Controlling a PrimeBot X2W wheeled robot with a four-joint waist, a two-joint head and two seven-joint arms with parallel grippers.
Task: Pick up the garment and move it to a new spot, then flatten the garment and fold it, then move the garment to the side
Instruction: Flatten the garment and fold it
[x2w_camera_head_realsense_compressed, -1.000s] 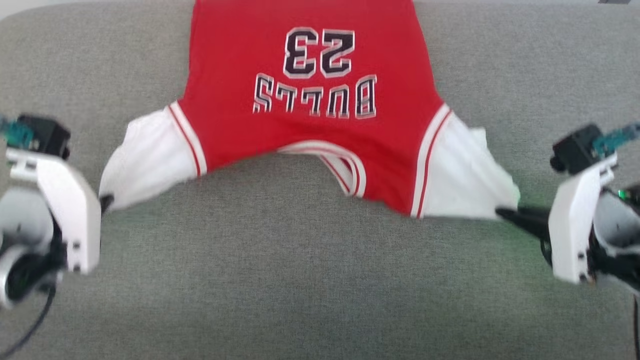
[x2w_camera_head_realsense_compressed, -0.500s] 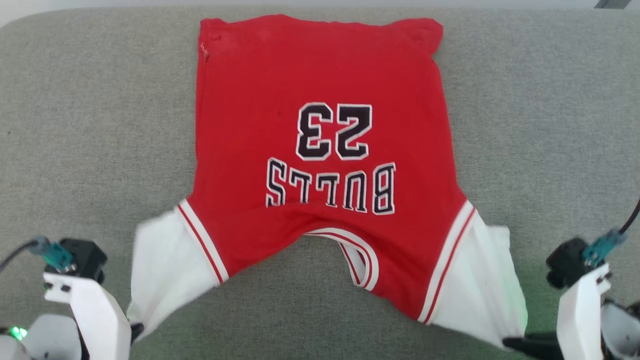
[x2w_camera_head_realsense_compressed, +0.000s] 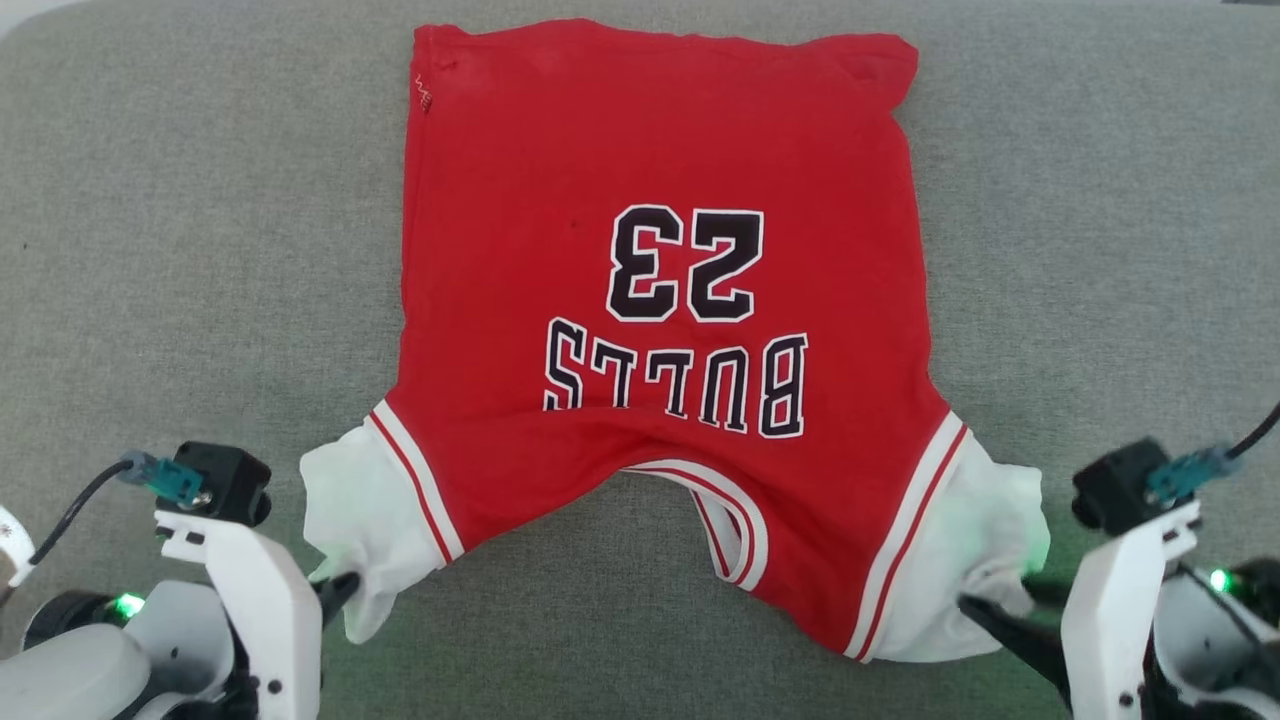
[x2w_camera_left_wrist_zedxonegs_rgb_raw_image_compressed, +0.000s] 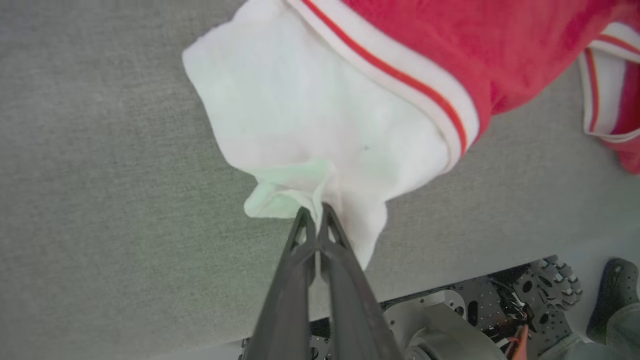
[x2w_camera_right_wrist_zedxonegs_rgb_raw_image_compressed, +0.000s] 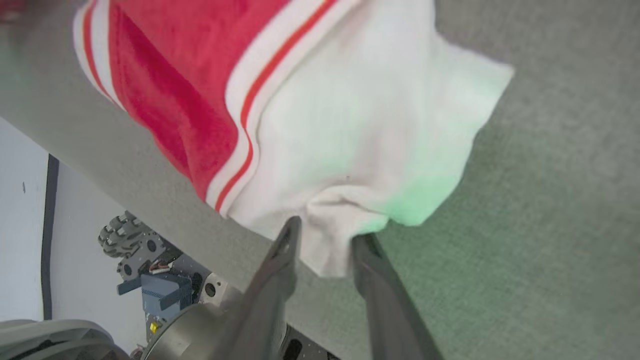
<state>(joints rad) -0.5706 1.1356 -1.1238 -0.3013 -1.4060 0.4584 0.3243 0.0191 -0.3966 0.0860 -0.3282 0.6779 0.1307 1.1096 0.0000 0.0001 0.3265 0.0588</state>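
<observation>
Progress: the garment (x2w_camera_head_realsense_compressed: 660, 200) is judged moved to its spot and laid front up on the grey padded surface (x2w_camera_head_realsense_compressed: 200, 250), body mostly flat. Flattening is judged nearly done but not finished: both white sleeves are bunched and the collar (x2w_camera_head_realsense_compressed: 730, 520) is rumpled. Folding and the move to the side are not yet begun.

Left gripper (x2w_camera_left_wrist_zedxonegs_rgb_raw_image_compressed: 314, 212): the fingers (x2w_camera_left_wrist_zedxonegs_rgb_raw_image_compressed: 295, 270) are pressed together, clamped on the outer edge of the left sleeve (x2w_camera_left_wrist_zedxonegs_rgb_raw_image_compressed: 300, 115). A pinched fold of white cloth is seen right at the tips. The rest of the sleeve fans out ahead of them, with the red body further ahead and off to one side.

The garment is spread between the two pairs of fingers. The lettering and the 23 lie well beyond both sets of tips, and the hem is at the far end.

Right gripper (x2w_camera_right_wrist_zedxonegs_rgb_raw_image_compressed: 327, 232): the fingers (x2w_camera_right_wrist_zedxonegs_rgb_raw_image_compressed: 380, 280) are held apart with a clear gap. A bunched corner of the right sleeve (x2w_camera_right_wrist_zedxonegs_rgb_raw_image_compressed: 375, 125) sits in that gap. No firm pinch is seen, so the hold is judged loose at best. The rest of the sleeve spreads ahead of the tips, with the red body beyond.
</observation>
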